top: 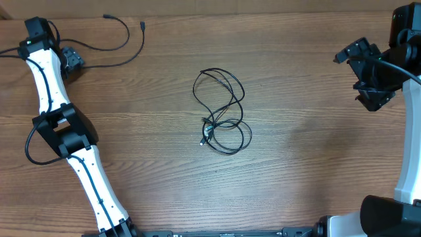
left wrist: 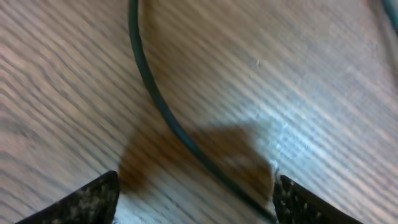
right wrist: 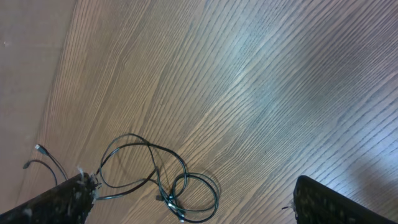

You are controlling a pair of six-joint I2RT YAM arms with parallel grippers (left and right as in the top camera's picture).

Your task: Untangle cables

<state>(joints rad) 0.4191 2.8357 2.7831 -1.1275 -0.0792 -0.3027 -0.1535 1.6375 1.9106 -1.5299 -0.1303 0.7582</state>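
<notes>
Left claw (left wrist: 196, 180) is wide open, gripping nothing, at the far-left of the table (top: 296, 164). A loose cable (left wrist: 155, 99) crosses its gap (off-centre, lying flat). Right claw (right wrist: 196, 183) is fully open and empty, near the right edge. Tangled cables (top: 212, 124) sit mid-table.

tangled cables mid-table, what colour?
Black throughout. The cables show best in the overhead view.

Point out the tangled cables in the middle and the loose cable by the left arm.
tangled cables (top: 211, 125): overhead view, the knot where the loops cross.
loose cable (top: 127, 34): overhead view, the bend past its upper plug.
</notes>
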